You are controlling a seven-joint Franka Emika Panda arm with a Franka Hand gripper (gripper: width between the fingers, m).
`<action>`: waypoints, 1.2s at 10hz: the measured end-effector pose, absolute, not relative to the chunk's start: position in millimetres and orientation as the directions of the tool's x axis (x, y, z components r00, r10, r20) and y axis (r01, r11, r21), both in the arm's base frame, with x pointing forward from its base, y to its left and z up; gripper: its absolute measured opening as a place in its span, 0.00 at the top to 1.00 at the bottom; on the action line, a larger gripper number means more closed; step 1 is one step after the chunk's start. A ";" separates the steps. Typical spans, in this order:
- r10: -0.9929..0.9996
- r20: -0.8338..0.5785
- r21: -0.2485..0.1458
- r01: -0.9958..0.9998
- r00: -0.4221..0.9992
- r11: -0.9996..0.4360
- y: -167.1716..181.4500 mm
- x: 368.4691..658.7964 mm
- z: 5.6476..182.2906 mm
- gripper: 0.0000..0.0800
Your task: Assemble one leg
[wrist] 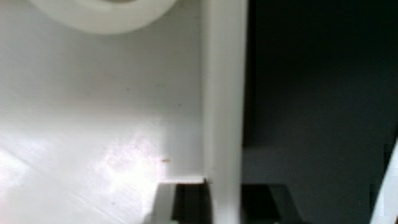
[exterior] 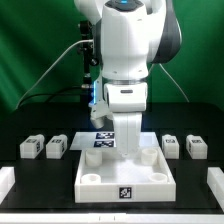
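Four legs stand on the black surface (exterior: 40,172), each a small white blocky post with black-and-white square tags on the faces that show. All four lie loose, in a row running across the scene.

On the exterior view's left are the left outer leg (exterior: 30,148) and the left inner leg (exterior: 57,147). On the exterior view's right are the right inner leg (exterior: 170,146) and the right outer leg (exterior: 196,147). The two pairs are well apart, with the panel (exterior: 125,172), a large white square tray with corner holes, lying flat between them and nearer the camera. The marker board (exterior: 98,141) lies just beyond the panel's far edge.

In the exterior view the arm comes straight down over that far edge, and its body hides how the claw (exterior: 128,140) meets the panel.

The wrist view shows that meeting. The claw (wrist: 222,195) straddles the panel's raised rim (wrist: 222,90). Its dark fingers (wrist: 178,205) sit one on each side of the rim, pressed against it with no gap visible, so it is pinching the panel by its wall. This view also takes in the panel's pale inner floor (wrist: 89,120), one round corner hole (wrist: 107,8) and the dark surface (wrist: 320,100) outside the rim, but no leg.
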State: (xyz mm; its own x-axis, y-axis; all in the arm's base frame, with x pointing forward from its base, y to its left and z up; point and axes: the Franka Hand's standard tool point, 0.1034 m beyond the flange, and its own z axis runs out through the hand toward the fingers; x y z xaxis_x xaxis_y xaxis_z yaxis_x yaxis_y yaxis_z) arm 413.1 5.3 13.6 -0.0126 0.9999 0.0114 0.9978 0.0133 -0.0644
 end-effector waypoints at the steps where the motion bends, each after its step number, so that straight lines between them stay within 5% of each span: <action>1: 1.000 0.011 -0.064 0.998 -0.013 0.013 5.3 413.1 13.6 0.92; 8: 1.000 0.012 -0.056 0.998 -0.015 0.016 6.9 418.5 15.4 0.92; 12: 0.999 0.039 -0.013 1.000 -0.009 0.009 52.8 471.6 14.7 0.92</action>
State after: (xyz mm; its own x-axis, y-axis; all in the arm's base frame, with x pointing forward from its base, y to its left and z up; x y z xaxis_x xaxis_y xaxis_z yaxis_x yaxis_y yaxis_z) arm 471.6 52.8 14.7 -0.0089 0.9992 0.0391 0.9999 0.0094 -0.0128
